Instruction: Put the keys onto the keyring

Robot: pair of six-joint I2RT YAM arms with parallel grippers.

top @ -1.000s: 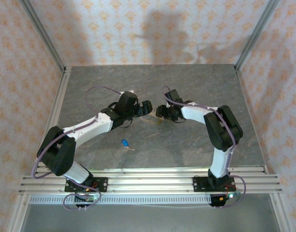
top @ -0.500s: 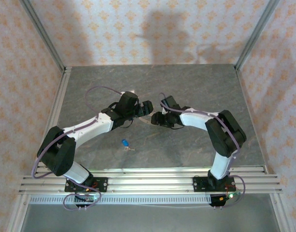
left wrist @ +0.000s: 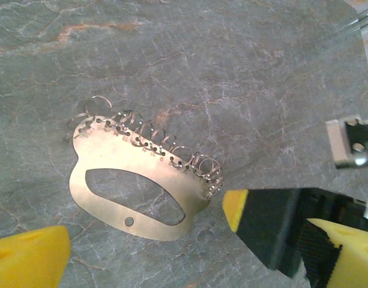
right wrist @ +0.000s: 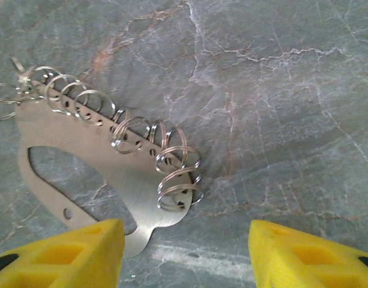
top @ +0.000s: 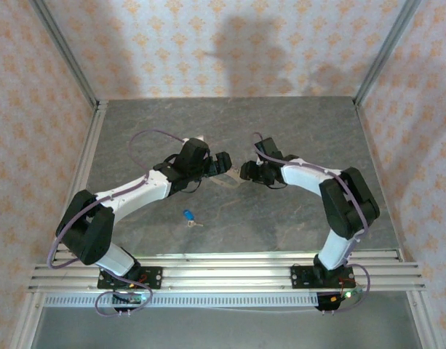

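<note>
The keyring is a flat pale metal oval plate with a cutout and several wire rings along one edge. It lies on the table between my two grippers. In the left wrist view the keyring lies flat ahead of my open left gripper. A black, yellow-tipped finger of the other arm is just right of its ringed end. My right gripper is open, and the keyring's end lies by its left finger. The blue-headed key lies alone nearer the arm bases.
Grey marbled tabletop is walled by patterned panels with metal posts at the back corners. The rail with the arm bases runs along the near edge. Left gripper and right gripper sit close together mid-table.
The right gripper pushed left toward the keyring, then drew back to the right while its elbow swung outward. The left arm and the key stayed put.
</note>
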